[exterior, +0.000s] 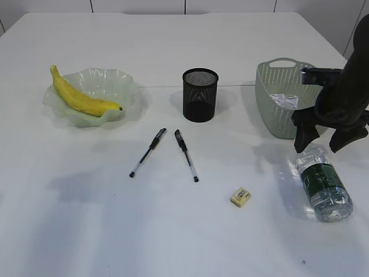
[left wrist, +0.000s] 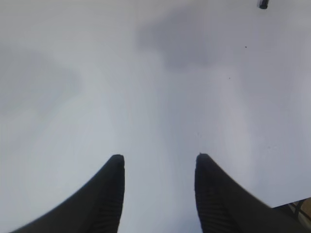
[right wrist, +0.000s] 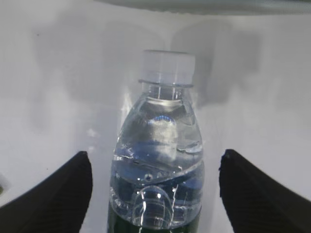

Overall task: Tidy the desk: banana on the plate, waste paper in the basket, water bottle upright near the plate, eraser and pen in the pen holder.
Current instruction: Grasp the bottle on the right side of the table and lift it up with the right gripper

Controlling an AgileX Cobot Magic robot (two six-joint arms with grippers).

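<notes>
A clear water bottle (exterior: 324, 183) with a dark green label lies on its side at the right, cap toward the basket. My right gripper (exterior: 327, 143) is open above its neck end; in the right wrist view the fingers (right wrist: 154, 162) stand apart on either side of the bottle (right wrist: 158, 160). A banana (exterior: 81, 98) lies on the pale green plate (exterior: 130, 86). Two black pens (exterior: 148, 152) (exterior: 186, 154) and a yellow eraser (exterior: 240, 197) lie on the table. A black mesh pen holder (exterior: 200, 94) stands mid-table. White waste paper (exterior: 285, 101) is in the green basket (exterior: 271, 115). My left gripper (left wrist: 159, 162) is open over bare table.
The white table runs far back behind the plate and basket. A pen tip (left wrist: 263, 4) shows at the top right of the left wrist view. The table's edge shows at the bottom right of that view (left wrist: 291, 204).
</notes>
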